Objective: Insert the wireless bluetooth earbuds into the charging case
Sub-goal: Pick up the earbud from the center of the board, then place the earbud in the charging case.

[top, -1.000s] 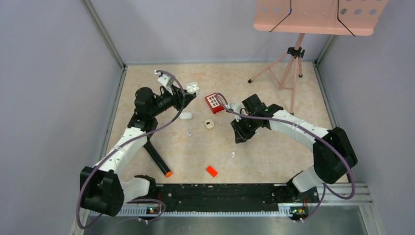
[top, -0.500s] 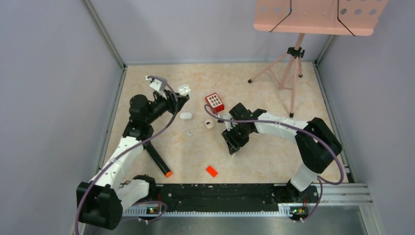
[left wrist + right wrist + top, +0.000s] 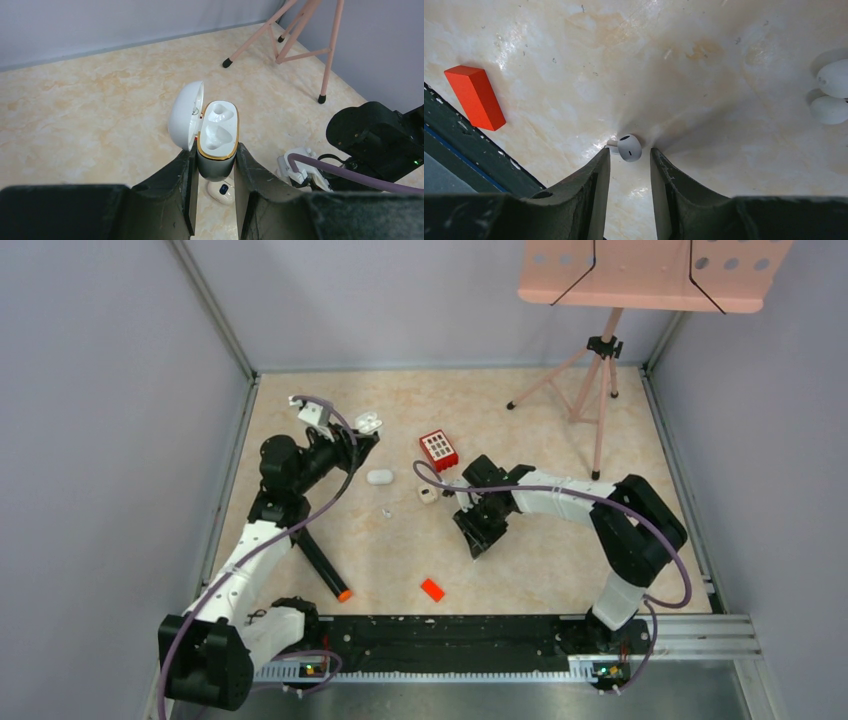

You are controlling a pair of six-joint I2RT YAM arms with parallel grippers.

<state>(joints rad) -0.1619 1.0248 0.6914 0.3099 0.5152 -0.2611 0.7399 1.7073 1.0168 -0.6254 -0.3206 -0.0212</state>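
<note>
My left gripper point(image 3: 216, 150) is shut on the dark lower body of the charging case point(image 3: 218, 127) and holds it upright above the floor. The case's white lid is swung open and both gold-rimmed wells are empty. From above, the case point(image 3: 368, 423) shows at the back left. One white earbud point(image 3: 629, 148) lies on the floor right at the tips of my right gripper point(image 3: 629, 152). Its jaws stand open on either side of the earbud, with a small gap each way. From above, the right gripper point(image 3: 478, 543) hides that earbud. Another tiny white earbud point(image 3: 386, 511) lies left of it.
A red block with white squares point(image 3: 438, 450), a white oval piece point(image 3: 380, 477) and a cream piece point(image 3: 427, 494) lie mid-floor. An orange-red chip point(image 3: 432, 589) and a black marker point(image 3: 322, 565) sit near the front rail. A pink tripod stand point(image 3: 590, 370) is at the back right.
My right gripper has moved left and toward the front, coming down over the earbud on the floor. My left arm has drawn the open case a little to the left.
</note>
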